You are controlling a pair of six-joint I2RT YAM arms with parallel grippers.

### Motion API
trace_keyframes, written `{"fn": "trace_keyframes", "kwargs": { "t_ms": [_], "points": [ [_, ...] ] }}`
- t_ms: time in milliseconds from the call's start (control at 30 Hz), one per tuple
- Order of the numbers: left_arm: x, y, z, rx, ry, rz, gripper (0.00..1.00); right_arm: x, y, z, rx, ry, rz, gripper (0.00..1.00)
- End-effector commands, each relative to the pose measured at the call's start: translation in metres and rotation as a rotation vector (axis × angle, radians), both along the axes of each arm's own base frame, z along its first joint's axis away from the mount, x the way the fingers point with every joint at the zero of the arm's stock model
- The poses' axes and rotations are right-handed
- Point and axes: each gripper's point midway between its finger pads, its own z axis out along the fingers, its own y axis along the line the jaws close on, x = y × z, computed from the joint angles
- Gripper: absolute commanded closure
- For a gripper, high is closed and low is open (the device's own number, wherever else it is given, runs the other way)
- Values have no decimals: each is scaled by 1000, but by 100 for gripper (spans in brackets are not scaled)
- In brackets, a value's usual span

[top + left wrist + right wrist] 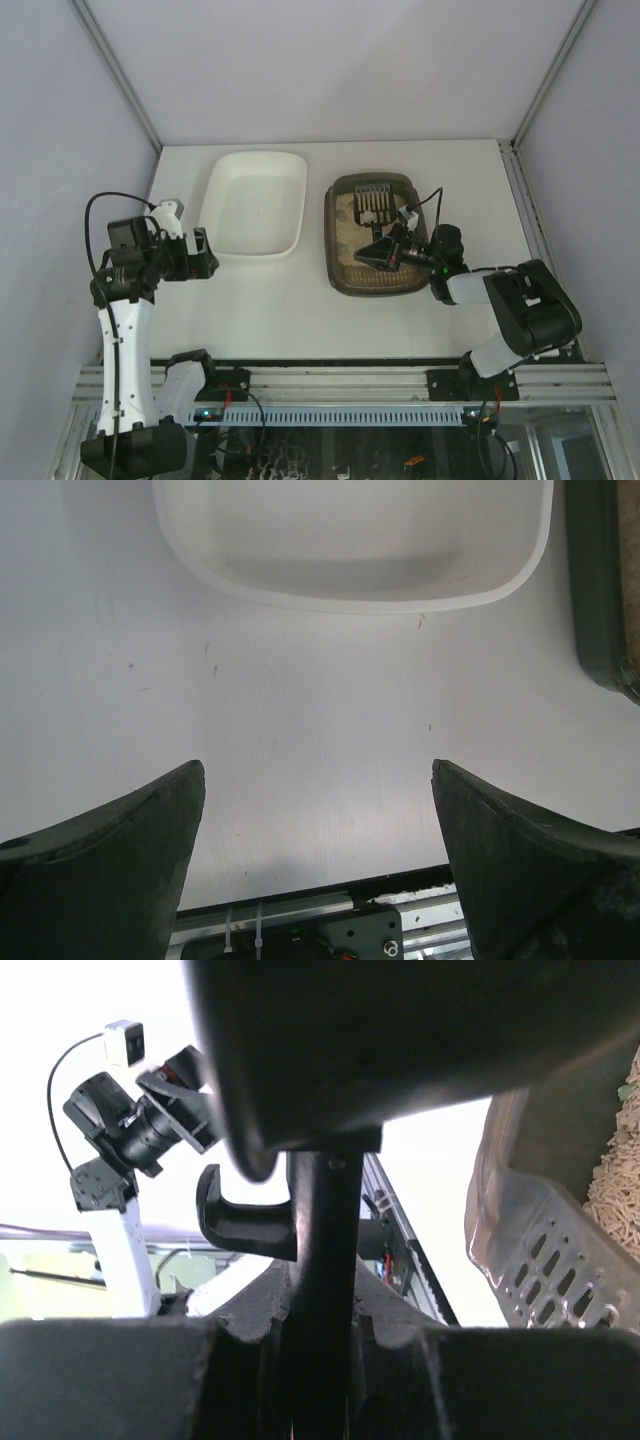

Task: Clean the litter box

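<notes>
Over the litter box [375, 291]: scoop gripped, box unbraced

At the right side of the table [280, 310], the litter box is sitting just beside the white tray [250, 253], with a strip of bare surface showing between them. The right arm's fingers [180, 1380] are clamping shut on a dark bar with a hooked end, which I am taking to be the handle of the scoop [375, 205]. Its slotted head is hovering above the box, toward the far end. The left arm's fingers [120, 870] are standing wide apart and gripping nothing, hovering over the table near the white tray's near edge.

Trouble is likely coming from two causes. Nothing is bracing the box, so a hard push of the scoop through the litter [612, 1185] could be shoving the whole box across the table or into the white tray. The grip is also sitting on a narrow handle, so if the head digs deep the scoop may be twisting in the fingers, tipping and spilling pellets over the rim.

The box is looking dark grey-brown, rectangular with rounded corners and a wide rim, and beige pelleted litter is covering its floor. I am making out some clumps.
</notes>
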Motion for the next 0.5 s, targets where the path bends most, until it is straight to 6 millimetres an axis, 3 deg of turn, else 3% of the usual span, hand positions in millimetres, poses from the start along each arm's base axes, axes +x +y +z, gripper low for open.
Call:
{"fn": "trace_keyframes", "kwargs": {
  "t_ms": [0,200,367,467],
  "points": [
    [3,-2,3,-15,-18,-13,1,14,-17,15,-75,-109,-63,100],
    [-4,-4,12,-88,39,-39,2,18,0,26,-263,-143,1,100],
    [-6,-15,43,-330,59,-78,4,36,24,43,-487,-167,44,100],
    [-8,-18,60,-410,49,-84,4,49,39,45,-725,-184,64,100]
  ]
}}
